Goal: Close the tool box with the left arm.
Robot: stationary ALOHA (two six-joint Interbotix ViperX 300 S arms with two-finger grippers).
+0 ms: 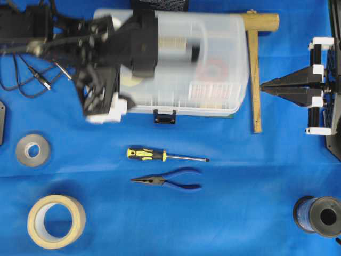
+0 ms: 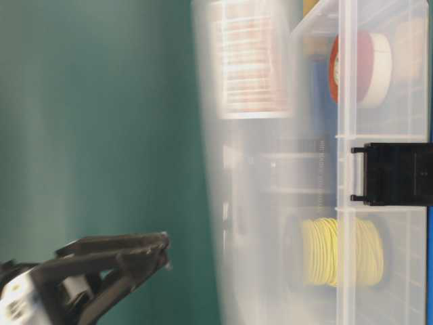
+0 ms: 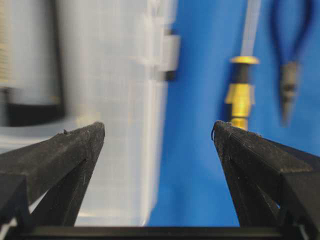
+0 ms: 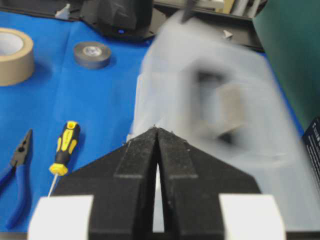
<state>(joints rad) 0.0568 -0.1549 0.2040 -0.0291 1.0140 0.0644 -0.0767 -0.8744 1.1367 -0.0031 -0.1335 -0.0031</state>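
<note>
A roll of beige masking tape lies at the near edge of the blue desk, with a dark spool at the opposite near corner. Farther in sit blue-handled pliers, a yellow-and-black screwdriver and a grey tape roll. Behind them, at the far side of the desk, rests the tool box, its clear lid blurred. The left pincer is spread wide, holding nothing, above the box's left end. The right pincer, clenched and empty, points at the box from beside a wooden mallet.
</note>
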